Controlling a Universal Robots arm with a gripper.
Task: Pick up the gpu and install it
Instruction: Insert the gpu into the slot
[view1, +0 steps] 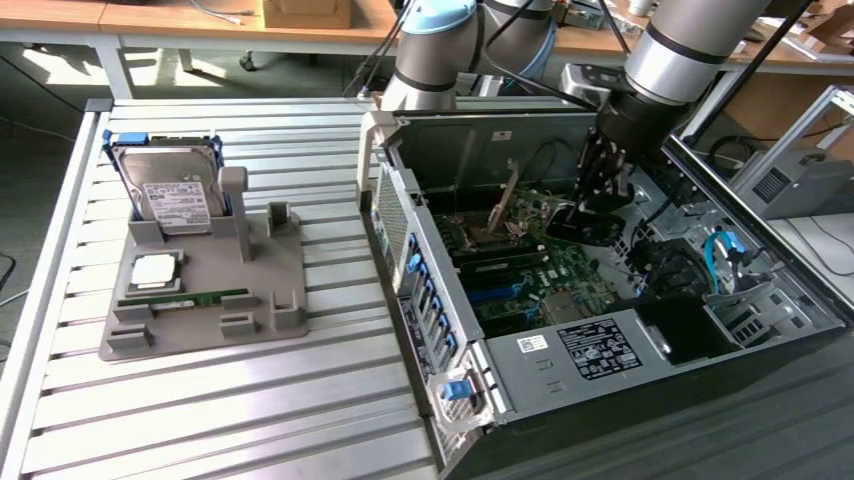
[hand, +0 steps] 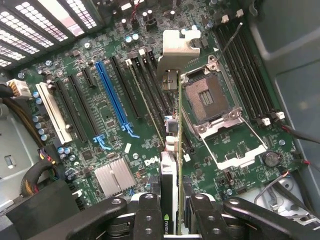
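Observation:
My gripper (hand: 172, 212) is shut on the gpu (hand: 173, 145), a thin card seen edge-on between the two black fingers (hand: 149, 215). Its silvery metal bracket (hand: 177, 50) points away from the wrist. The card hangs over the green motherboard (hand: 100, 135), roughly in line with the black expansion slots beside the long blue slot (hand: 112, 95); whether it touches a slot I cannot tell. In the exterior view the gripper (view1: 587, 215) reaches down into the open computer case (view1: 561, 350) with the dark gpu (view1: 585, 230) at its tip.
An open CPU socket (hand: 207, 97) lies close beside the card, memory slots (hand: 245, 65) beyond it. A finned heatsink (hand: 114, 175) and white slot (hand: 52, 112) sit on the other side. On the slatted table, a grey holder (view1: 200, 325) carries a hard drive (view1: 171, 190) and memory stick (view1: 187, 297).

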